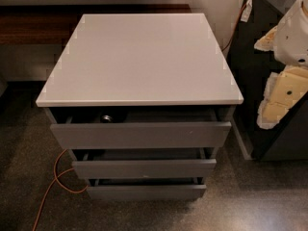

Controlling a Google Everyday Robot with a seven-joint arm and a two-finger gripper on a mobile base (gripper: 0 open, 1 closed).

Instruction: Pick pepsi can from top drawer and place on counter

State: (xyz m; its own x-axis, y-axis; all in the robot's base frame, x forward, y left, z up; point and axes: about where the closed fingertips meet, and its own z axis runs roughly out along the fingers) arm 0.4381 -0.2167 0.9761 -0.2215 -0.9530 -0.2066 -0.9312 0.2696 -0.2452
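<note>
Here, in the one camera view, the can (pixel 106 118) lies in the top drawer (pixel 139 134), in its left half, tucked under the front lip of the counter (pixel 139 57). Only its round silver end and a little dark body show in the gap. The gripper (pixel 283 99) hangs at the far right edge of the picture, level with the counter's front edge and in front of a dark cabinet (pixel 245 71). It is well apart from the can, with the counter's front right corner between them. The can is not in it, and it is set wide. The top drawer is pulled out only a little, so the slot between its grey front and the counter's overhanging edge is narrow. The counter is a broad flat white top. Its back edge meets a wooden ledge (pixel 38 25) on the left and the wall on the right. Speckled floor (pixel 250 201) lies in front of the drawers and to the left, while a thin strip of it separates them from the dark cabinet. By count there is one can, one counter and one gripper. There are three drawers, the middle drawer (pixel 144 168) and bottom drawer (pixel 147 191) also slightly open. There are two orange cables, one on the floor (pixel 53 186) and one at upper right (pixel 236 28).
</note>
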